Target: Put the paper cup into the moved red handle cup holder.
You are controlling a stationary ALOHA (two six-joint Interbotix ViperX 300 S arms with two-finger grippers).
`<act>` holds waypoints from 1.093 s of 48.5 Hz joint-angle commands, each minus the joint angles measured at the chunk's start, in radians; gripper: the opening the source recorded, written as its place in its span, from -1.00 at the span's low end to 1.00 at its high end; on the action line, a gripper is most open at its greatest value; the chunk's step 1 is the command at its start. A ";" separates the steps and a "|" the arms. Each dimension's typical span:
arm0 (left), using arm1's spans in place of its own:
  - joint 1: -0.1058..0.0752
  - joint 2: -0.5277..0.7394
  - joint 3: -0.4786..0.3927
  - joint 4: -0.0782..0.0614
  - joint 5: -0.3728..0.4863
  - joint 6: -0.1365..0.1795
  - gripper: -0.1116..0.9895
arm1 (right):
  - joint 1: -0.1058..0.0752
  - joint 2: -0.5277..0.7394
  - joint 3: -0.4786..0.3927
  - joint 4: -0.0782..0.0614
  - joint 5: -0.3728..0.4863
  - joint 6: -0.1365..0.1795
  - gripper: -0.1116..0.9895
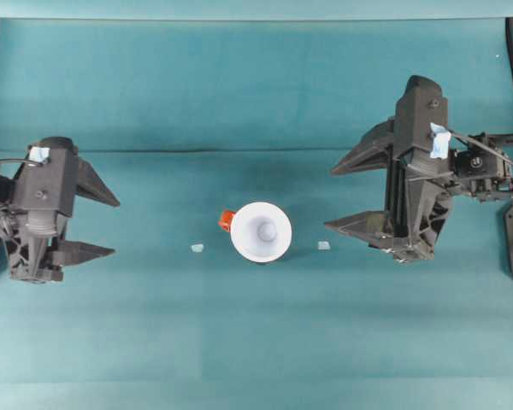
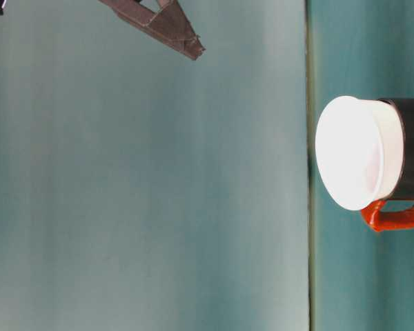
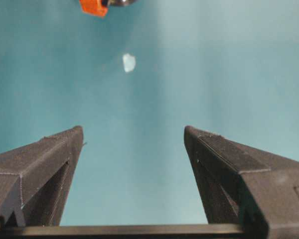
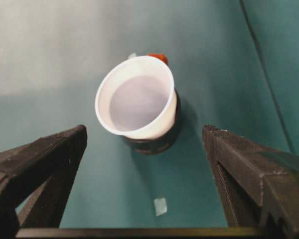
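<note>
Your paper cup [image 1: 261,231] sits in the cup holder [image 4: 157,142] mid-table; both grippers, left gripper [image 1: 92,218] and right gripper [image 1: 352,195], gape apart, empty — job looks finished.

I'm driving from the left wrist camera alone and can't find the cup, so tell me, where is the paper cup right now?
Observer: The paper cup sits inside the red handle cup holder, at the middle of the table between the two arms.
Operator: Is it seated straight?
Observer: It leans a little in the right wrist view, and its rim stands well above the holder's black wall.
Operator: Is the right claw on it?
Observer: No. The right claw is open and apart from the cup, off to the right in the overhead view.
Operator: And the orange bit at my top edge?
Observer: That is the holder's handle, pointing toward the left claw.
</note>
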 commanded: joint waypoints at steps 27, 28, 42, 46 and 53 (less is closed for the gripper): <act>-0.002 0.003 -0.002 0.002 -0.043 -0.002 0.81 | -0.005 -0.014 -0.008 0.000 -0.009 -0.003 0.77; -0.002 0.003 -0.002 0.002 -0.043 -0.002 0.81 | -0.006 -0.012 -0.008 0.000 -0.009 -0.005 0.77; -0.002 0.003 0.000 0.002 -0.043 -0.002 0.81 | -0.012 -0.012 -0.008 0.002 -0.009 -0.005 0.77; -0.002 0.003 0.000 0.002 -0.043 -0.002 0.81 | -0.015 -0.012 -0.008 0.000 -0.009 -0.005 0.77; -0.002 0.003 0.000 0.002 -0.043 -0.002 0.81 | -0.015 -0.011 -0.008 0.000 -0.008 -0.005 0.77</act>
